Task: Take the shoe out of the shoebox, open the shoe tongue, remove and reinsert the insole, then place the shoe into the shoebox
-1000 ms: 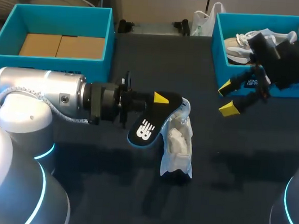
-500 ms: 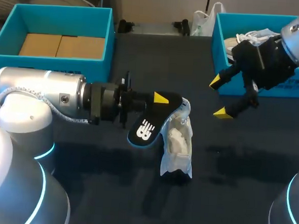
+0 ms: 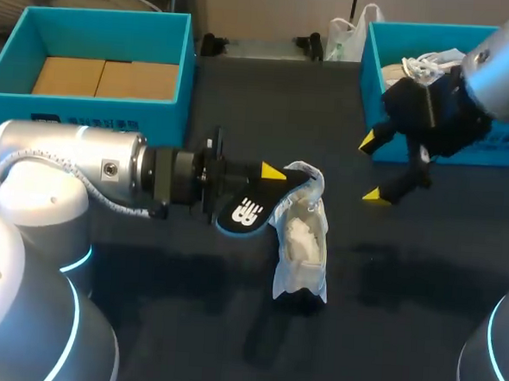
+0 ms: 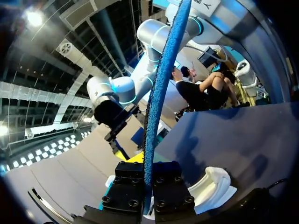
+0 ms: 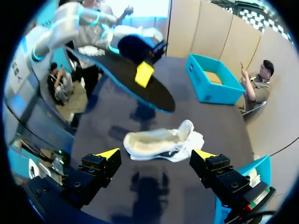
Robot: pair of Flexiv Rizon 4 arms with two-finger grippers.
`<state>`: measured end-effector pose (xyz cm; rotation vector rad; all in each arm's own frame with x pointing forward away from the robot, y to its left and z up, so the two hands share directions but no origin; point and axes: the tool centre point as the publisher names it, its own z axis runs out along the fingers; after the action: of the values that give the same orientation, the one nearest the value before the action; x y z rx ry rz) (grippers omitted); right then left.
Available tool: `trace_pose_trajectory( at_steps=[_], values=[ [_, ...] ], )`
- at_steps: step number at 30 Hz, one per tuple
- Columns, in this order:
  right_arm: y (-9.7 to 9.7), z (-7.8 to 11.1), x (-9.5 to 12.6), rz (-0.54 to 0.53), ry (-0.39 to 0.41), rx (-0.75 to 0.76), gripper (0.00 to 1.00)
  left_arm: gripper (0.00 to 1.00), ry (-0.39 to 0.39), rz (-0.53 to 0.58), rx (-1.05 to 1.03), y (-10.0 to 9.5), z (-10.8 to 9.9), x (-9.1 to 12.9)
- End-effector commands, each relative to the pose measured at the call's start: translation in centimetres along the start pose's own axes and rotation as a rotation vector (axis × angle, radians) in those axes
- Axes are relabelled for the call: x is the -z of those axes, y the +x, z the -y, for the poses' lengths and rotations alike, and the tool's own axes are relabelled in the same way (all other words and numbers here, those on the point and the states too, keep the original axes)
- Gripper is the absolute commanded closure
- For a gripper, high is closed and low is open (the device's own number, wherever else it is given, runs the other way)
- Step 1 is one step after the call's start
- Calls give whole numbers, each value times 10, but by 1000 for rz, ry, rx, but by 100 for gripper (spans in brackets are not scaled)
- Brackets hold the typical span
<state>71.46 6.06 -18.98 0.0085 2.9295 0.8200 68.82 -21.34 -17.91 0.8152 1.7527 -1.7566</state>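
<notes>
The white shoe [image 3: 301, 245] lies on the dark table, its opening facing up, and also shows just ahead of my right gripper [image 5: 156, 154] as the shoe [image 5: 161, 142]. My left gripper [image 3: 268, 176] is shut on the black insole [image 3: 246, 212], holding it in the air beside the shoe's far end. In the left wrist view the insole [image 4: 159, 93] stands edge-on, blue, clamped in the left gripper [image 4: 148, 179]. My right gripper [image 3: 375, 169] hangs open, empty, right of the shoe and in front of the right teal box [image 3: 371, 85].
The right teal box holds another pale shoe [image 3: 408, 75]. A second teal box [image 3: 87, 102] at the back left holds brown cardboard [image 3: 106, 78]. Bare dark table lies in front of and around the white shoe.
My right gripper has swung left, away from the right box and toward the shoe, staying open. My left gripper has turned the insole a little.
</notes>
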Motion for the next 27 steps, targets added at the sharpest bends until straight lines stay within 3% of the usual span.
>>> trace_pose_trajectory(
  at_steps=[1,13,20,27],
  values=[
    [9,0,-10,46,38,58,0,100,-8,15,23,10,2,-2],
    [15,20,-61,-3,-5,134,0,100,-37,72,147,48,-8,-9],
    [23,30,-88,-31,-14,76,0,100,-54,93,174,64,-16,-13],
    [23,30,-88,-31,-14,76,0,100,-63,94,173,75,-21,-21]
  ],
)
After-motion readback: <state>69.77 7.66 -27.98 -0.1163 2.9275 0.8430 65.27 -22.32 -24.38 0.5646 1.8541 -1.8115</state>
